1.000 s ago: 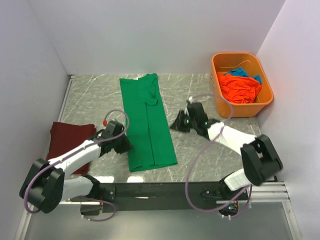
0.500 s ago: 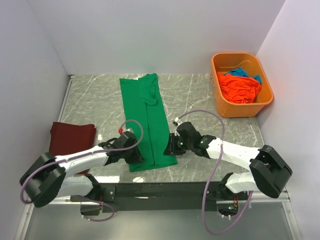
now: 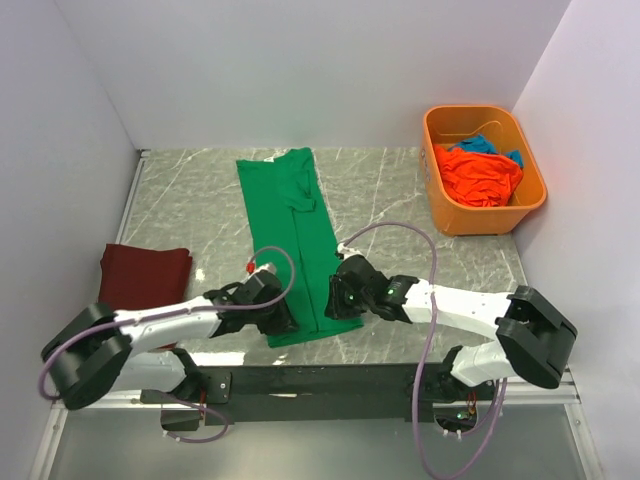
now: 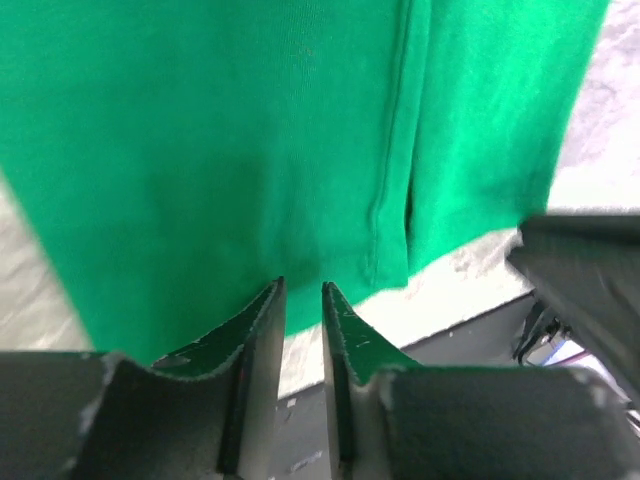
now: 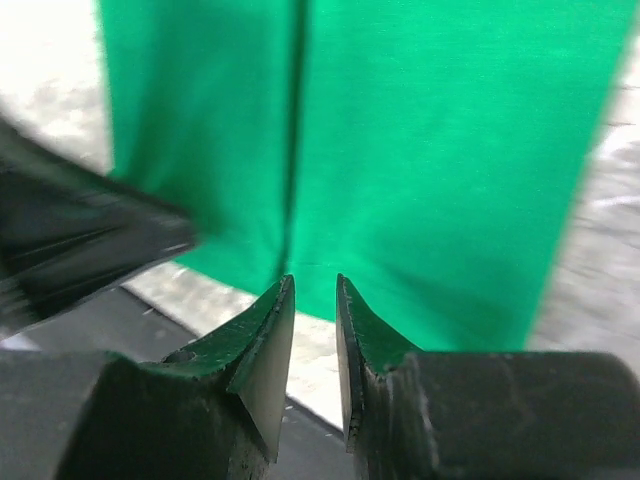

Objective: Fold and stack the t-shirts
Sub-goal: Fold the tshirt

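Observation:
A bright green t-shirt (image 3: 295, 230) lies folded into a long strip down the middle of the table. Both grippers sit at its near hem. My left gripper (image 3: 285, 322) is at the near left corner, my right gripper (image 3: 337, 300) at the near right corner. In the left wrist view the left gripper (image 4: 302, 292) stands narrowly open at the edge of the green cloth (image 4: 250, 130), nothing between its jaws. The right gripper (image 5: 315, 285) is likewise narrowly open at the hem (image 5: 430, 150). A folded maroon t-shirt (image 3: 140, 280) lies at the left.
An orange plastic tub (image 3: 483, 222) stands at the back right, holding a crumpled orange t-shirt (image 3: 480, 175) and a blue one (image 3: 487, 145). White walls close in the table on three sides. A black rail (image 3: 330, 382) runs along the near edge.
Both arms have swung inward and toward the near edge, from beside the green t-shirt to its near hem corners. The left jaws narrowed, then widened a little.

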